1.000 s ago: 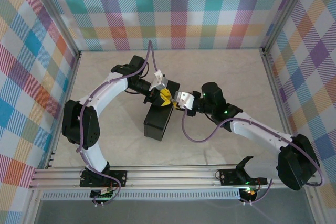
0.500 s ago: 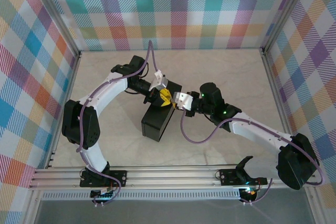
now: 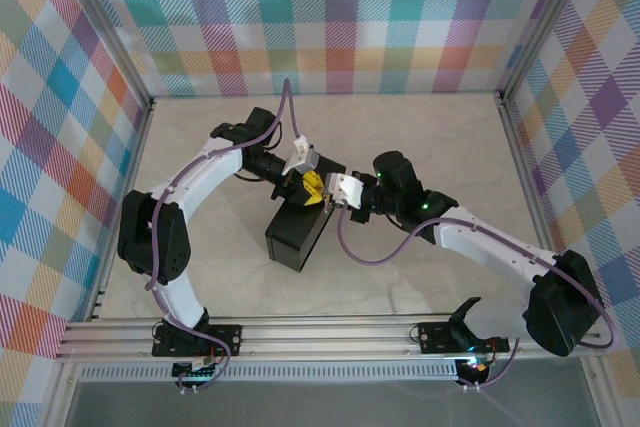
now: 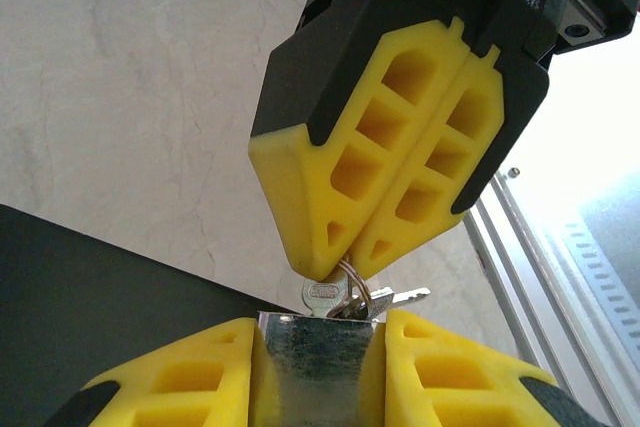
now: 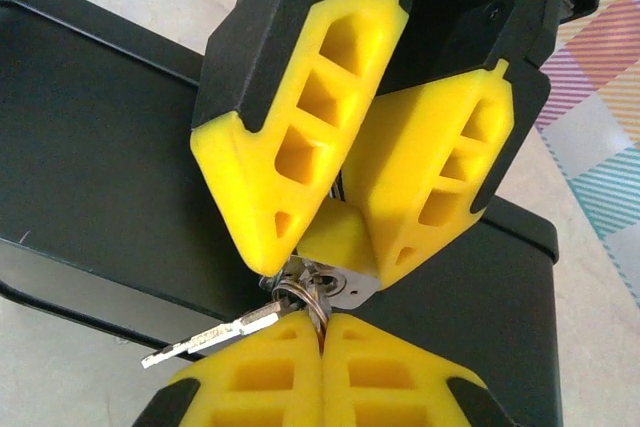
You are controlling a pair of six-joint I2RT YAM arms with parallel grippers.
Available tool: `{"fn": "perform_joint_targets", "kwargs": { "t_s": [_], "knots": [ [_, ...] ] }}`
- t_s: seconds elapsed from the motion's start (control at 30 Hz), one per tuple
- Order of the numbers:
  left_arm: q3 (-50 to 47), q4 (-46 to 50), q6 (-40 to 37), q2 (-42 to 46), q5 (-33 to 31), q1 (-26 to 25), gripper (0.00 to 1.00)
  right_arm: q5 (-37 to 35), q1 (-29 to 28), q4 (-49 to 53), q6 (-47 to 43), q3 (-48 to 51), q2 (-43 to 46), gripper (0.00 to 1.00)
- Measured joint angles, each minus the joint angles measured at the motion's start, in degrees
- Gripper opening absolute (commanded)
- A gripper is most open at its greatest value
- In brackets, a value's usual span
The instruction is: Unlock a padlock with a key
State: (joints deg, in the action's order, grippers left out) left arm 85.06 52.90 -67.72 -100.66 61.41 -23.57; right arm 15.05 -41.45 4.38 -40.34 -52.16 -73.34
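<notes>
Up close at the left claw (image 4: 320, 332), the two yellow fingers are clenched on the padlock (image 4: 315, 372), and its silvery body sits square between the pads. Right at the top edge of that lock, touching it, is the key (image 4: 325, 297). Whether the blade is in the keyhole, I can't tell.

Just past it, the right claw (image 4: 342, 265) comes in tip to tip against the left one. Its fingers are pressed tight together, pinching the key's ring. The small ring (image 5: 305, 297) pokes out between those fingertips, and a spare key (image 5: 215, 335) hangs off it to the side, dangling free.

Under both claws lies the black tin (image 3: 295, 237), its flat dark lid directly below the lock and key. In the overhead view the two claws meet nose to nose over the tin's far end, each arm reaching in from its own side. Beyond the claws stretches the pale marbled table (image 4: 130, 97).
</notes>
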Motion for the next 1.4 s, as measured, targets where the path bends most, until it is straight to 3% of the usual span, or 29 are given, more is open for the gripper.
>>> {"fn": "perform_joint_targets", "kwargs": {
  "t_s": [0.23,0.67,0.87,1.4],
  "knots": [
    [0.0,0.2,-0.7,0.1,-0.7,0.3,0.14,0.6,0.0,5.9,11.9,-5.1,-2.7,0.00],
    [-0.6,0.2,-0.2,2.4,-2.4,0.4,0.15,5.9,1.4,7.2,55.5,-6.5,-3.0,0.00],
    [-0.6,-3.6,0.7,2.8,-1.1,0.3,0.16,11.1,4.8,1.7,76.1,-4.3,-1.9,0.00],
    [-1.2,-5.2,2.4,3.1,-3.9,0.9,0.16,21.4,8.8,2.1,111.9,-8.1,-8.4,0.00]
  ]
}}
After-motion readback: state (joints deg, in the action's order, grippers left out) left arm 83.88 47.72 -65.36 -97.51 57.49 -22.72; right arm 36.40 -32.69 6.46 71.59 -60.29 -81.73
